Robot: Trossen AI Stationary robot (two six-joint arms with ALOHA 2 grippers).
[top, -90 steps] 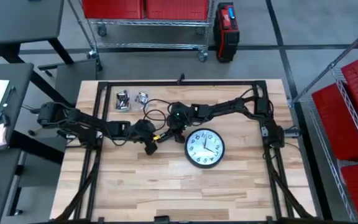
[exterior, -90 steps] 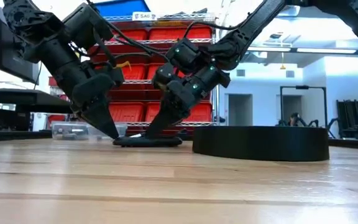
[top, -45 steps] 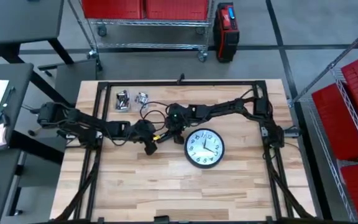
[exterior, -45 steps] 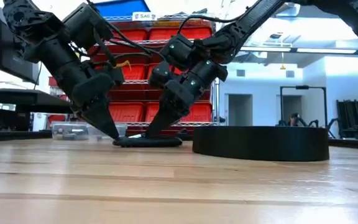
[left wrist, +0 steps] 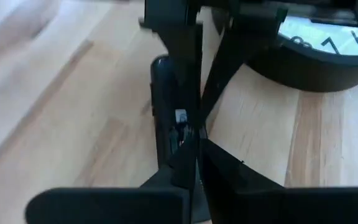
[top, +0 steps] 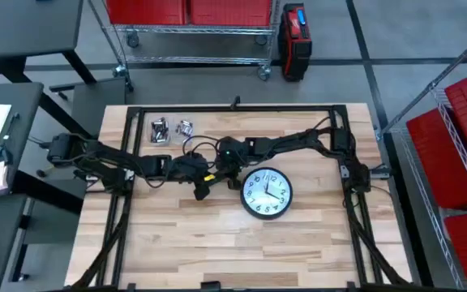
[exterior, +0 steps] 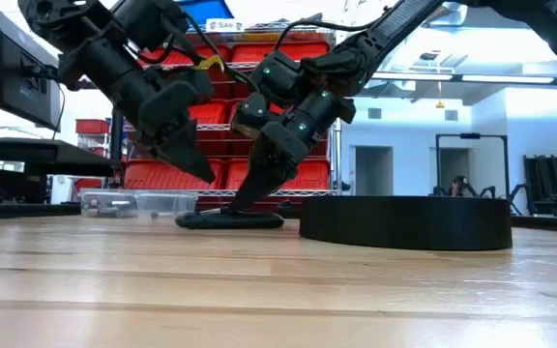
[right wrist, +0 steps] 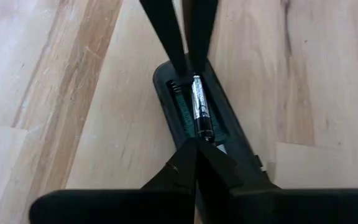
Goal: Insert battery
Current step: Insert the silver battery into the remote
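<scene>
A long black case lies flat on the table just left of the wall clock, its battery bay open upward. One silver and black battery lies in the bay. My right gripper is shut, with its tips down at the battery's end. My left gripper is shut and hangs a little above the case's left end, touching nothing. In the left wrist view the case shows just beyond the left gripper. My right gripper has its shut fingertips on the end of the battery in the case's bay. The fingers come from above, slanting down from the table's right. The case stays flat on the table.
Two small clear trays of batteries stand near the far edge, left of centre, and show in the low view as the trays. The black-rimmed clock lies face up close to the case's right. Bare wood lies toward the near edge.
My left gripper has lifted off the case and gone up and a little toward the table's right. My right gripper has kept its tips on the case. The case has not moved.
</scene>
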